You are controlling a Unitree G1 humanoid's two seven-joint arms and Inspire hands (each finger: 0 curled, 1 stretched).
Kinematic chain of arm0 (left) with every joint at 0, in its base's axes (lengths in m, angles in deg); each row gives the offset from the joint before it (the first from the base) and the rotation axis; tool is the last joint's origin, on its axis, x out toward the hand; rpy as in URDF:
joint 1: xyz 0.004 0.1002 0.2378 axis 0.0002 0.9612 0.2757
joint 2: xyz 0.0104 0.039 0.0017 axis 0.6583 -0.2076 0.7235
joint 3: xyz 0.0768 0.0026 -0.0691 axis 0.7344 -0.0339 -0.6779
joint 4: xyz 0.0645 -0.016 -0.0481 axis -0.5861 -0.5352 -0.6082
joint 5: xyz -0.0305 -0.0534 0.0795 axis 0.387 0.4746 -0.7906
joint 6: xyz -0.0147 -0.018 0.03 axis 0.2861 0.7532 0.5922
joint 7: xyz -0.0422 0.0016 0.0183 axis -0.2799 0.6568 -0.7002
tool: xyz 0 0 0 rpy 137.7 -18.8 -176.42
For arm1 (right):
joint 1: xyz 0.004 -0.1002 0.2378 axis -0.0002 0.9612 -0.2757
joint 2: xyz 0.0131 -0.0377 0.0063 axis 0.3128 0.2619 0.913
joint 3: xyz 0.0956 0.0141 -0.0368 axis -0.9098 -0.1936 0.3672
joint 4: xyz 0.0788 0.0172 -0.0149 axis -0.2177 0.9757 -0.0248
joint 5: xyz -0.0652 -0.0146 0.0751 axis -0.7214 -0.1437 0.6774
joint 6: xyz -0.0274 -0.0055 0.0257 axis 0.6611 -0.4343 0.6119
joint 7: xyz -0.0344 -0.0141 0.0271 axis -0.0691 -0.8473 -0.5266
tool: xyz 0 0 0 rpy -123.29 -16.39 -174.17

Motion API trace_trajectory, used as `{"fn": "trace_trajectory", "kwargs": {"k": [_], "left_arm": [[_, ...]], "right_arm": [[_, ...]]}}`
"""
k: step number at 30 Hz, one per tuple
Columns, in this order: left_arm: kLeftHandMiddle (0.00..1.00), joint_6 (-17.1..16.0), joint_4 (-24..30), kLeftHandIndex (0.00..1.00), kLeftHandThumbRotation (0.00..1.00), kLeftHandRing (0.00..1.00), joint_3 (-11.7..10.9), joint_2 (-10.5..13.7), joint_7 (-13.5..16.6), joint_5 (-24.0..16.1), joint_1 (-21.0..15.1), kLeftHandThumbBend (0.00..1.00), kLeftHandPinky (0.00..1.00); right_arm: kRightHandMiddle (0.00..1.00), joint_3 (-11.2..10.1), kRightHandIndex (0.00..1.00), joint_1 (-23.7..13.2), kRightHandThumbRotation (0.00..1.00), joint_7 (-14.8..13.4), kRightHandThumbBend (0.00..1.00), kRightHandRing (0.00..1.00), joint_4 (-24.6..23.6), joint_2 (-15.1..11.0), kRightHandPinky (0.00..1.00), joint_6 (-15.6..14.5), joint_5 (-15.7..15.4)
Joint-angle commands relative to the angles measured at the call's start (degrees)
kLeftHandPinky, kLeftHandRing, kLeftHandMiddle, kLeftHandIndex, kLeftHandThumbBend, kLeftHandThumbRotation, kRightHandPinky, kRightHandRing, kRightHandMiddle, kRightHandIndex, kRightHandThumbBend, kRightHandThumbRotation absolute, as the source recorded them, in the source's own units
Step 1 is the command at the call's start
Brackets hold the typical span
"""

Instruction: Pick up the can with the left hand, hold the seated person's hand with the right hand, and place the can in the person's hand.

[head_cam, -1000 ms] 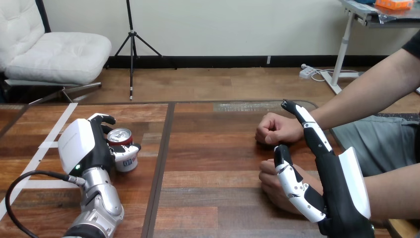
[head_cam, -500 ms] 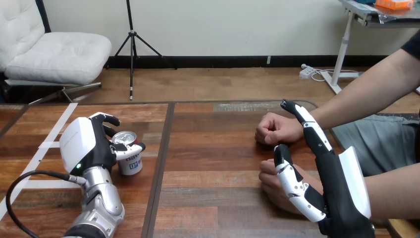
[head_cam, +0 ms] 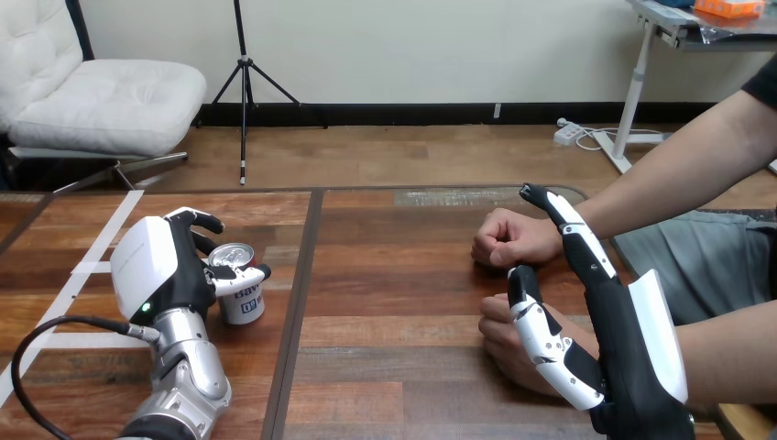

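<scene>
Over the wooden table (head_cam: 403, 302), the left robot hand (head_cam: 160, 270) clasps a cylindrical can (head_cam: 240, 298).

The left hand (head_cam: 148, 268) covers the can's (head_cam: 242, 295) left side and back, so only the top and front face show. The right hand (head_cam: 632, 353) hides much of the person's nearer hand (head_cam: 497, 339) (whether the thumb rests on it or stands just clear cannot be told). The person's forearms (head_cam: 683, 174) run off the right edge, and the robot's left arm (head_cam: 188, 380) off the bottom edge.
</scene>
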Motion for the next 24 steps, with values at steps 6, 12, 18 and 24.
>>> {"fn": "trace_trajectory", "kwargs": {"k": [6, 12, 18, 24], "left_arm": [[0.47, -2.3, -0.2, 0.6, 0.0, 0.44, 0.2, 1.0, 2.1, -0.6, -2.4, 0.7, 0.42], [0.47, -3.2, -0.2, 0.61, 0.0, 0.44, 0.2, 1.1, 2.4, -0.5, -2.1, 0.7, 0.42], [0.47, -4.3, 0.0, 0.61, 0.0, 0.44, 0.0, 1.1, 2.5, -0.4, -1.9, 0.68, 0.41], [0.47, -5.7, 0.2, 0.6, 0.0, 0.43, -0.1, 1.1, 3.1, -0.3, -1.5, 0.67, 0.41]], "right_arm": [[0.93, -0.5, 0.89, -1.9, 0.58, -0.1, 0.23, 0.95, -2.1, -0.3, 0.94, 0.8, 0.6], [0.94, -0.4, 0.9, -1.9, 0.58, -0.2, 0.23, 0.95, -2.2, -0.4, 0.93, 0.6, 0.3], [0.94, -0.4, 0.9, -1.8, 0.58, -0.1, 0.23, 0.95, -2.5, -0.3, 0.93, 0.4, 0.2], [0.94, -0.4, 0.9, -1.8, 0.58, -0.2, 0.24, 0.95, -2.6, -0.3, 0.93, 0.3, -0.1]]}}
